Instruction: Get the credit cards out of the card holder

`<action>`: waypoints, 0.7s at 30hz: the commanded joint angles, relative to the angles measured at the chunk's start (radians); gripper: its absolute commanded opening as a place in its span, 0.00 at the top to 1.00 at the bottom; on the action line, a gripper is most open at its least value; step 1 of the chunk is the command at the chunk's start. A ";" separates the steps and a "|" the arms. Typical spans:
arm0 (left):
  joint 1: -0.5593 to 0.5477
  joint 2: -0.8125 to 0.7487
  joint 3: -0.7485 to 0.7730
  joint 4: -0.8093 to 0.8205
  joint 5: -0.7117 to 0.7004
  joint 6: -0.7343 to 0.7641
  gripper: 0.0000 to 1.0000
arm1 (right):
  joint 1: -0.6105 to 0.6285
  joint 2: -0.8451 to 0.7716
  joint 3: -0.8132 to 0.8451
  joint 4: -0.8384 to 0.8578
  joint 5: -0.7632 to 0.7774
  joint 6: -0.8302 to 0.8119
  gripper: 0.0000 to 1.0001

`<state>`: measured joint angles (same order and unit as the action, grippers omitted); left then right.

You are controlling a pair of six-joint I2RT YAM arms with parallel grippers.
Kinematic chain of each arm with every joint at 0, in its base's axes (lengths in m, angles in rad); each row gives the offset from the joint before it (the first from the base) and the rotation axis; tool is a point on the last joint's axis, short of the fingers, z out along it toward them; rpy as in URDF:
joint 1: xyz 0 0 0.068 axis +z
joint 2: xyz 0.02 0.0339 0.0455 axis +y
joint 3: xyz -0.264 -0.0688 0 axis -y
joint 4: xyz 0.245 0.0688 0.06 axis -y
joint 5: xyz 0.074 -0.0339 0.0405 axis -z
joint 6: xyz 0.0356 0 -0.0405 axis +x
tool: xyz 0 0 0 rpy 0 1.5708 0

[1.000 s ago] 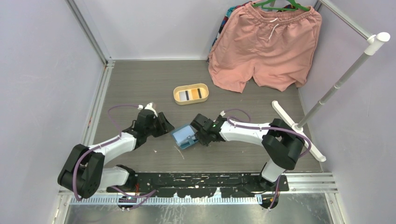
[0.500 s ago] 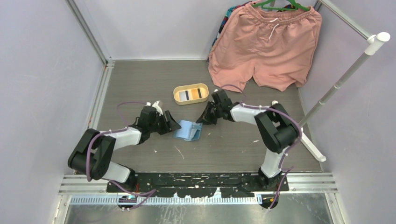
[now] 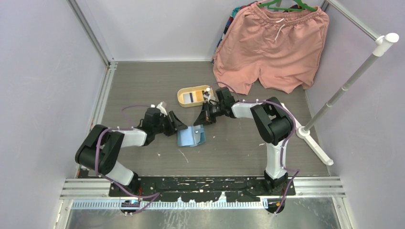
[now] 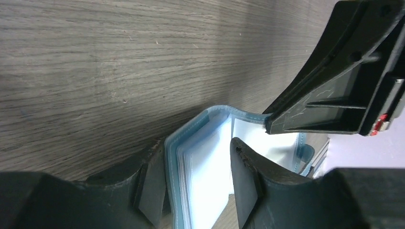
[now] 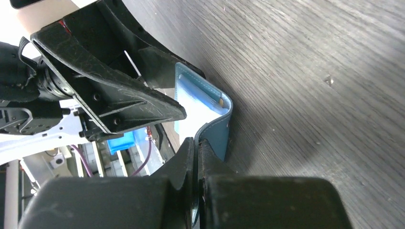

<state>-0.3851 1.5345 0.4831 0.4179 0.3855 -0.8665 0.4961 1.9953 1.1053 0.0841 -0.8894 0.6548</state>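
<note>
The teal-blue card holder (image 3: 191,137) lies partly open on the wood table between my two grippers. My left gripper (image 3: 177,128) is closing on one half of it. In the left wrist view the fingers (image 4: 246,176) straddle the blue cover and its stack of clear sleeves (image 4: 205,176). My right gripper (image 3: 203,120) is shut on the edge of the other cover (image 5: 217,133), bending it up and away. No credit card can be made out inside the sleeves. Flat whitish and dark things, perhaps cards, lie in the yellow oval tray (image 3: 181,93).
Pink shorts (image 3: 272,47) hang at the back right. A white pole stand (image 3: 305,133) rests on the table at the right. Pale lilac walls close the table's left, back and right sides. Small scraps lie on the wood near the wallet (image 3: 183,155).
My right gripper has swung away from me toward the tray, shutting on the cover edge and pulling the holder open. The left gripper has followed slightly right, closing on the other half.
</note>
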 commanded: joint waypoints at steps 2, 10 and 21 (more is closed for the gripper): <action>-0.003 -0.018 -0.037 0.178 0.027 -0.108 0.51 | -0.037 0.019 0.023 0.060 -0.108 -0.024 0.99; -0.003 -0.093 -0.121 0.243 0.018 -0.163 0.54 | -0.068 0.035 -0.006 0.133 -0.088 0.032 0.99; -0.003 -0.135 -0.130 0.214 0.019 -0.155 0.76 | -0.074 0.074 -0.046 0.287 -0.099 0.153 0.99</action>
<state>-0.3859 1.3960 0.3492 0.5762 0.3931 -1.0157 0.4240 2.0651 1.0752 0.2462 -0.9508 0.7322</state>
